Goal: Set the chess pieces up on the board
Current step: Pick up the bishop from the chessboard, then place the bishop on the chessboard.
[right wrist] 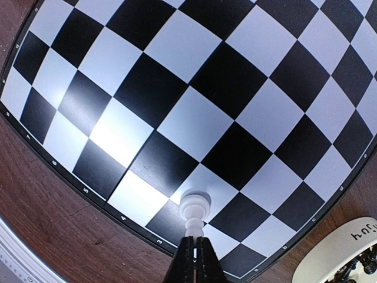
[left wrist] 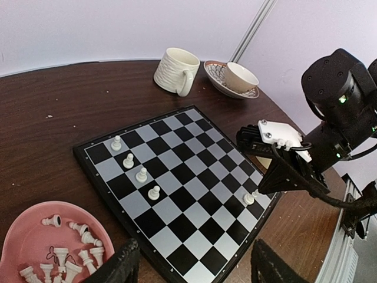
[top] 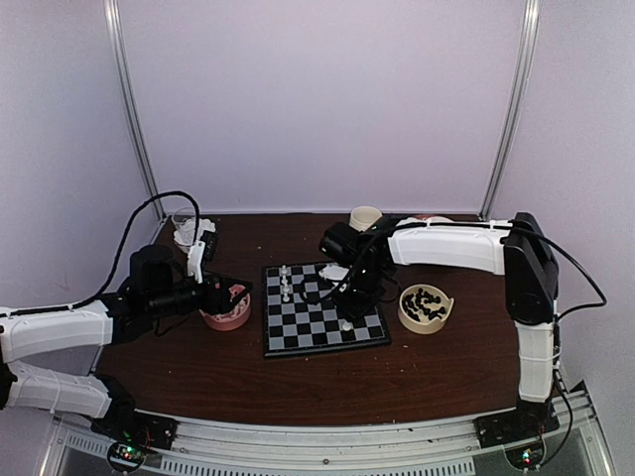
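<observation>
Numerals (right wrist: pixel 122 218) 3, 4, 5 edge the board (right wrist: pixel 247 76) where right gripper (right wrist: pixel 194 240) pinches a white piece (right wrist: pixel 194 206); left gripper (left wrist: pixel 193 252) gapes wide.

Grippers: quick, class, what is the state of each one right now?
Left gripper: open, holding nothing.
Right gripper: shut, tips at a white piece; whether it grips the piece cannot be told.

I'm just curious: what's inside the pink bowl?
The pink bowl holds loose white chess pieces. Its near part runs out of view and the left gripper's finger covers its edge, so no full count.
</observation>
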`<state>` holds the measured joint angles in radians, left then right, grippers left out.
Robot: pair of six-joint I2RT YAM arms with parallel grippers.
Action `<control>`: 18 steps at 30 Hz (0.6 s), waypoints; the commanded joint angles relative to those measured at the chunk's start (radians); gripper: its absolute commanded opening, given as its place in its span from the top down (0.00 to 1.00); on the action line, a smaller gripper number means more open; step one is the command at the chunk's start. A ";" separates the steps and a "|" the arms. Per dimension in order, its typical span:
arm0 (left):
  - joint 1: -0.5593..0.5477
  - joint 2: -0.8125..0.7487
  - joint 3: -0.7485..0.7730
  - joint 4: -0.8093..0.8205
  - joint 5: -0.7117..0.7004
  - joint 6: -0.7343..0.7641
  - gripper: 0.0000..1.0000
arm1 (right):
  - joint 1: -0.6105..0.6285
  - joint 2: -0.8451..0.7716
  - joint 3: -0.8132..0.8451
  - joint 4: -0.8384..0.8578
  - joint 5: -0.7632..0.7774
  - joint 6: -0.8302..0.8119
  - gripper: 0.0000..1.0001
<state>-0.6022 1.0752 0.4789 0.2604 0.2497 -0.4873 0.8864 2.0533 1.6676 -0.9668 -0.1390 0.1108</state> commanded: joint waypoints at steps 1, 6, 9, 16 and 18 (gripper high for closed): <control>0.001 -0.015 0.028 0.010 -0.008 0.018 0.35 | 0.015 -0.012 0.004 0.050 -0.029 0.000 1.00; 0.001 -0.023 0.030 -0.001 -0.014 0.024 0.35 | 0.023 -0.007 0.020 0.098 -0.039 0.013 1.00; 0.001 -0.032 0.031 -0.008 -0.019 0.028 0.35 | 0.027 0.000 0.038 0.124 -0.052 0.024 1.00; 0.001 -0.042 0.032 -0.013 -0.021 0.030 0.35 | 0.048 0.047 0.129 0.116 -0.060 0.030 1.00; 0.001 -0.040 0.032 -0.013 -0.019 0.030 0.35 | 0.054 0.064 0.155 0.108 -0.054 0.029 1.00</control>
<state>-0.6022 1.0462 0.4812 0.2333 0.2394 -0.4747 0.9218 2.0739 1.7626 -0.8627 -0.1886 0.1310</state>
